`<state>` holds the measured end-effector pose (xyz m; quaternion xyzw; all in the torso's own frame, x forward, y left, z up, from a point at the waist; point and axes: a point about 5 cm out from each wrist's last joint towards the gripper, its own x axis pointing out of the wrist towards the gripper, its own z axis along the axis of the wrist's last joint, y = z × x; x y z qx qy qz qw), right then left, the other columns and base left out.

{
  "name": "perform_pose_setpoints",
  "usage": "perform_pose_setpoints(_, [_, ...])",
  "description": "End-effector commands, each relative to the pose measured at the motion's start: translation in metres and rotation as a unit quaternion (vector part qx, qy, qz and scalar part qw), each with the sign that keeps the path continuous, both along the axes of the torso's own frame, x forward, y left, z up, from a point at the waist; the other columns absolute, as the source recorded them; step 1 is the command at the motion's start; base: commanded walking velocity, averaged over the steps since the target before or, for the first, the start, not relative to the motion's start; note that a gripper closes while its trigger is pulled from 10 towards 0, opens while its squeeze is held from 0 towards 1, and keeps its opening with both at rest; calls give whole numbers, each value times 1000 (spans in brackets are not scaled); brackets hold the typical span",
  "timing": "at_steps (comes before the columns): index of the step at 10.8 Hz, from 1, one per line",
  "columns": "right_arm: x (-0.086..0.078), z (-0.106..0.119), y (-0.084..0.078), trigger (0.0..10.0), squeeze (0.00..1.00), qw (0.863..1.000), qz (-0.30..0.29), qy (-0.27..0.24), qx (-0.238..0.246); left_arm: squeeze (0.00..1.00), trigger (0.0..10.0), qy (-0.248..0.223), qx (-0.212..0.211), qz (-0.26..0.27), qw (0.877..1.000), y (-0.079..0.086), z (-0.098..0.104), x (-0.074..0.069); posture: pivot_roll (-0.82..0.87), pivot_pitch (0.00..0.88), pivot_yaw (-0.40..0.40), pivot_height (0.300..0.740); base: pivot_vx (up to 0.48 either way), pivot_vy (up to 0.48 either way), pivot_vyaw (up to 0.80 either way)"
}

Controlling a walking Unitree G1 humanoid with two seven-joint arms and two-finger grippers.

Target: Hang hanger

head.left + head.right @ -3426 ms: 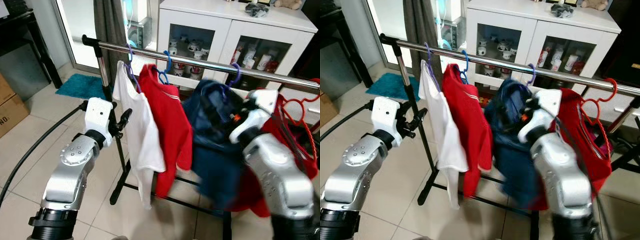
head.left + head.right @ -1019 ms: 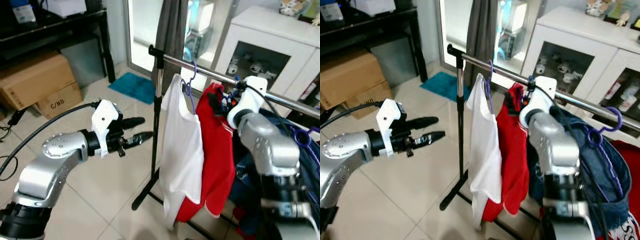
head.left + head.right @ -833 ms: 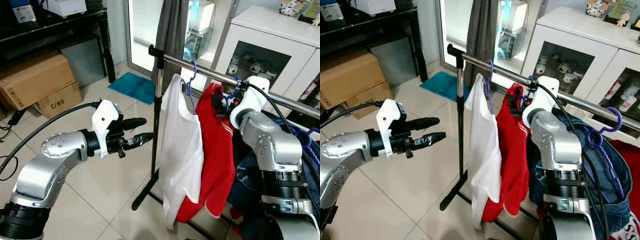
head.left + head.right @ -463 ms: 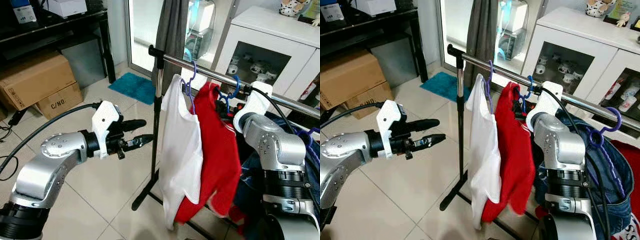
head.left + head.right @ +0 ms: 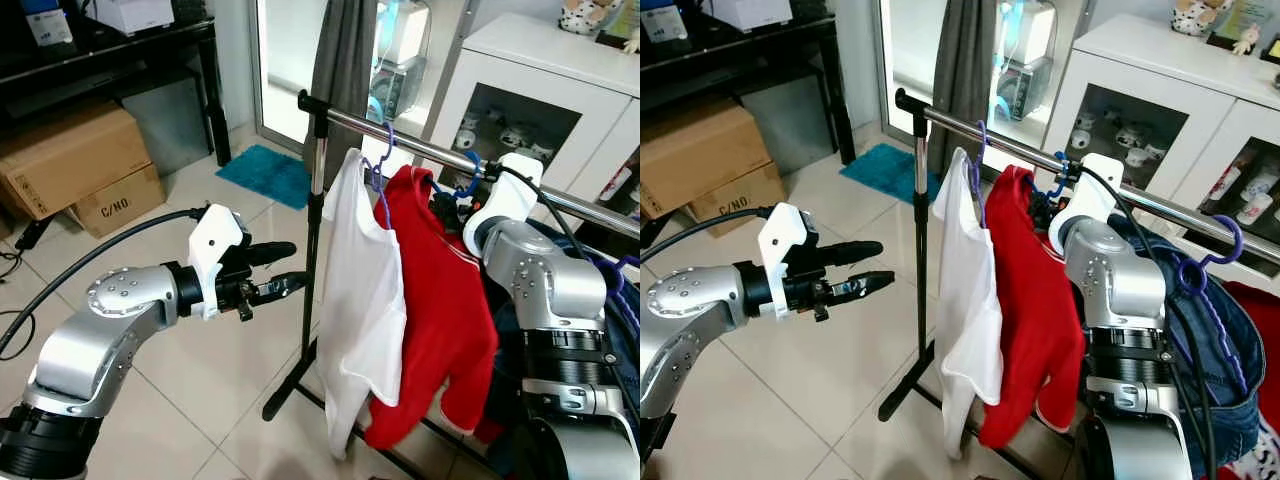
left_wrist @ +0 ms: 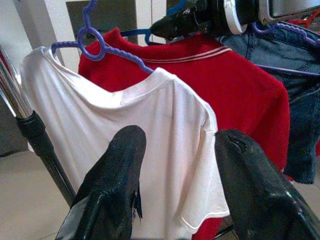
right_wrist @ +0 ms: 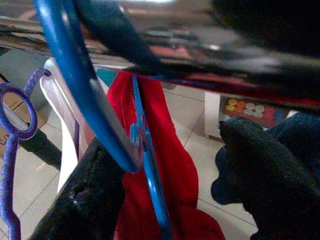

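Silver metal clothes rail (image 5: 400, 138) crosses in front of me, its black upright post (image 5: 312, 210) at my left end. On the rail, left to right: white t-shirt (image 5: 362, 300) on a purple plastic hanger (image 5: 380, 170), red shirt (image 5: 440, 320) on a blue plastic hanger (image 5: 462, 186), then blue denim garment (image 5: 1210, 350) — a gap between the last two. White glass-door cabinet (image 5: 520, 90) stands behind; brown cardboard boxes (image 5: 70, 165) far left on the tiled floor (image 5: 200, 370).

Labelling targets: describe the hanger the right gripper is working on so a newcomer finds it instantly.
Start at the steel clothes rail. Second garment from its end post is a red shirt, beside a white shirt. Its blue hanger hooks the rail by the right gripper; neighbouring hangers are purple.
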<state>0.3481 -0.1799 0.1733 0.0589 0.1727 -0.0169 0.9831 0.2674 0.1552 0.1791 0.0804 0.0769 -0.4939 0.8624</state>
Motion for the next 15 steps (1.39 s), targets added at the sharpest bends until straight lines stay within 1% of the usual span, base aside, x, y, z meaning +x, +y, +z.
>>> perform_pose_setpoints(1, [2,1,0,4000,0,1000,0,0,-7,0,10000,-13,2,-5,1000,-3,4,0,3,0,-88,740,0,0,0])
perform_pose_setpoints(2, [4,0,1,3765,0,1000,1,0,-8,0,10000,-13,2,-4,1000,-3,3,-1,5,0,-92,740,0,0,0])
perform_pose_setpoints(3, [6,0,1,3294,0,1000,2,-1,-9,0,10000,-13,2,-2,1000,-3,3,-1,5,0,-94,740,0,0,0])
perform_pose_setpoints(4, [6,0,1,2392,0,1000,3,-2,-9,0,10000,-14,2,-1,1000,-3,3,-1,5,0,-94,740,0,0,0])
perform_pose_setpoints(5, [7,-1,0,863,0,1000,4,-3,-10,0,10000,-14,2,-2,1000,-3,3,0,3,0,-93,740,0,0,0])
perform_pose_setpoints(6, [8,-2,-1,0,0,1000,5,-1,-10,0,10000,-14,2,-1,1000,-3,3,1,2,0,-93,740,0,0,0])
perform_pose_setpoints(8, [9,-3,-3,0,0,1000,5,2,-10,0,10000,-20,2,10,1000,-2,4,4,-4,0,-86,740,0,0,0])
perform_pose_setpoints(10, [8,-6,-3,0,0,1000,5,7,-9,0,10000,-15,3,13,1000,-2,1,4,-16,0,-68,740,0,0,0])
perform_pose_setpoints(11, [8,-5,-4,0,0,1000,4,7,-8,0,10000,-11,2,10,1000,-3,1,6,-33,0,-51,740,0,0,0])
perform_pose_setpoints(13, [6,-2,-4,0,0,1000,4,4,-9,0,10000,-11,-2,18,1000,-3,0,11,-55,0,-45,740,0,0,0])
perform_pose_setpoints(15, [3,3,1,0,0,999,27,-27,-12,0,10000,-18,-15,46,999,-5,-1,15,-52,0,-45,740,0,0,0])
